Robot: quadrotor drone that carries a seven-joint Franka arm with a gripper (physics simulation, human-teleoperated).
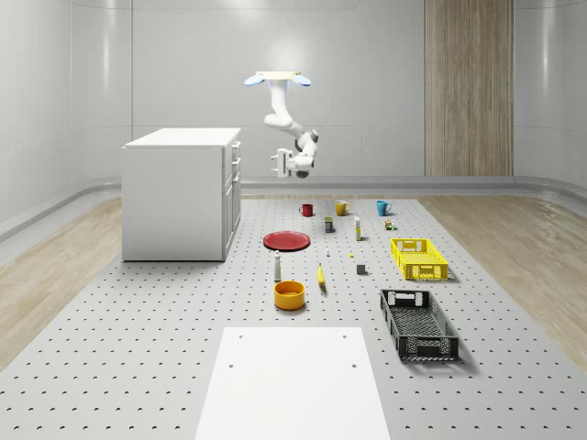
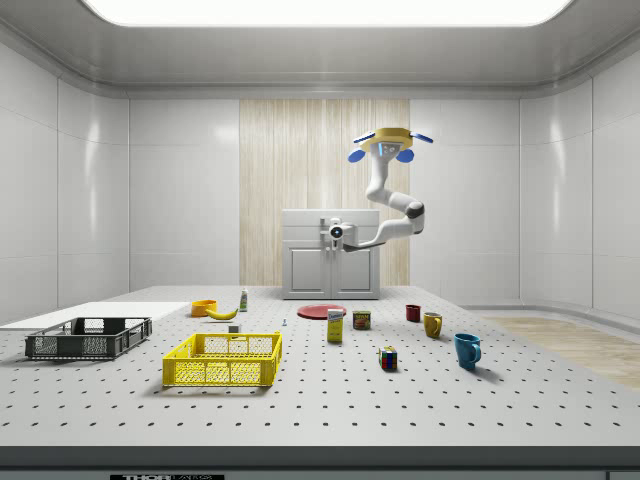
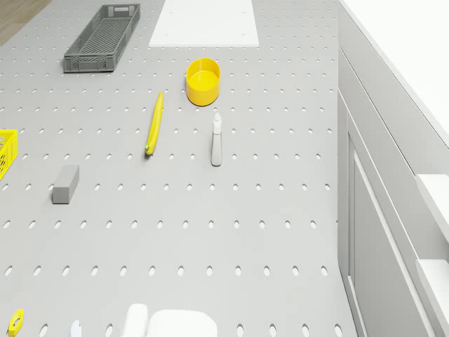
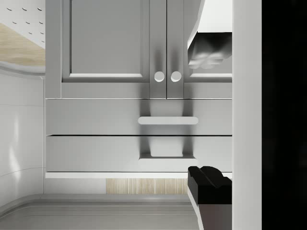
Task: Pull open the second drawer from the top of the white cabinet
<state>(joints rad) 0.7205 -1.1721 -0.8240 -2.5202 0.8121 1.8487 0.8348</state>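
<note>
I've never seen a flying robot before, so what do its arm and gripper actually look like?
The drone is a flat yellow body with blue rotor discs at its sides. From its underside hangs the arm, made of rounded white segments with darker grey bands at the joints. It ends in a white gripper with a round dark lens on it in the side view. In the wrist view a finger has a black tip.
</note>
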